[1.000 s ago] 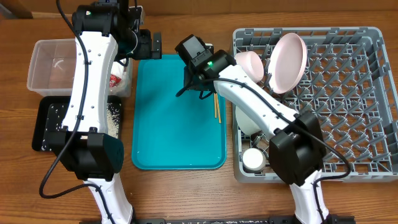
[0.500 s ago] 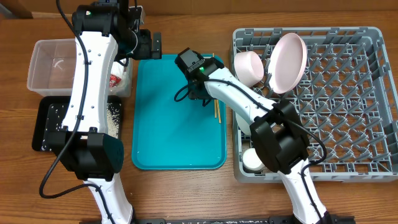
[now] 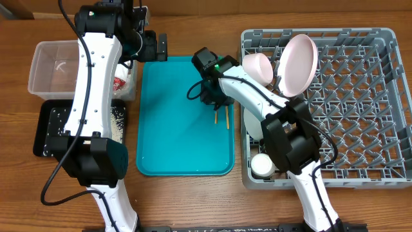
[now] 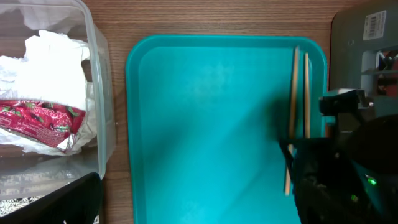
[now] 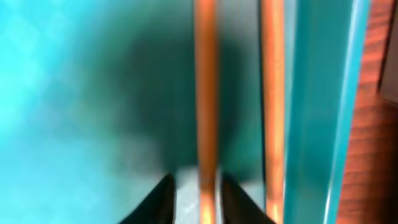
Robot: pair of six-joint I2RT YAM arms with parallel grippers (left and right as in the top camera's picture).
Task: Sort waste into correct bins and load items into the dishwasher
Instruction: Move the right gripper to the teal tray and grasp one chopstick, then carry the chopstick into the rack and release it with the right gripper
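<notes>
Wooden chopsticks (image 5: 205, 93) at the right rim of the teal tray (image 3: 174, 129), your right gripper (image 5: 196, 194) narrowly parted astride one, clamped or not you cannot tell.

Teal tray (image 3: 174, 129), tan chopsticks (image 4: 293, 93), red printed wrapper (image 4: 37, 117), white napkin (image 4: 56, 53), grey rack (image 3: 341, 33), black tray (image 3: 40, 138) speckled white

A brown wooden table (image 3: 193, 200) with visible plank grain, evenly lit from above
</notes>
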